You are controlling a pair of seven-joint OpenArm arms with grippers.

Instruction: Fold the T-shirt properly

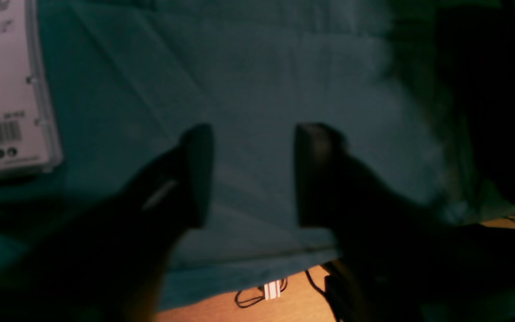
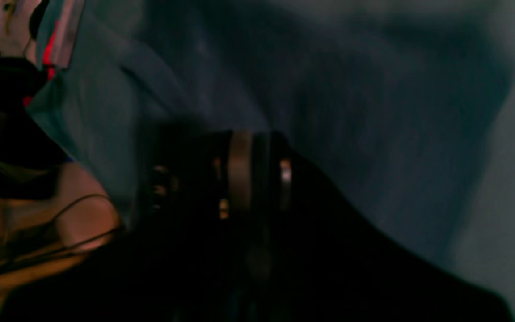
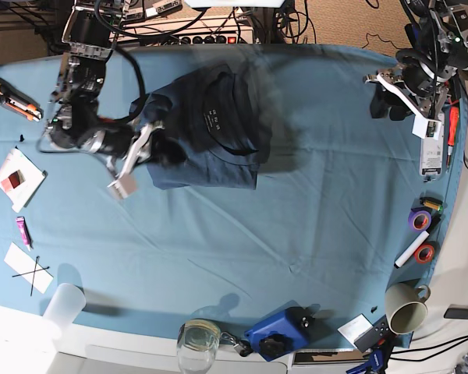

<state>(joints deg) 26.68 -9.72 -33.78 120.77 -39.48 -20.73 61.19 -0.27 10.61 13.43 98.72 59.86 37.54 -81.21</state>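
Meanwhile, the dark navy-blue cotton T-shirt (image 3: 210, 132) lay folded on the teal tablecloth (image 3: 296, 226), near its far edge. The right gripper (image 3: 144, 144) was moving above it, empty; the left gripper (image 1: 253, 174) hung apart, empty.

T-shirt (image 3: 210, 132) folded (blurred) on tablecloth (image 3: 296, 234)

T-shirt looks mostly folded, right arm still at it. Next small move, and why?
Probably draw the right gripper back from the T-shirt and leave the shirt as it lies. It is moving in the air above the shirt, apparently pinching nothing, though the wrist view is blurred. The left gripper hovers open over bare tablecloth, away from the shirt.
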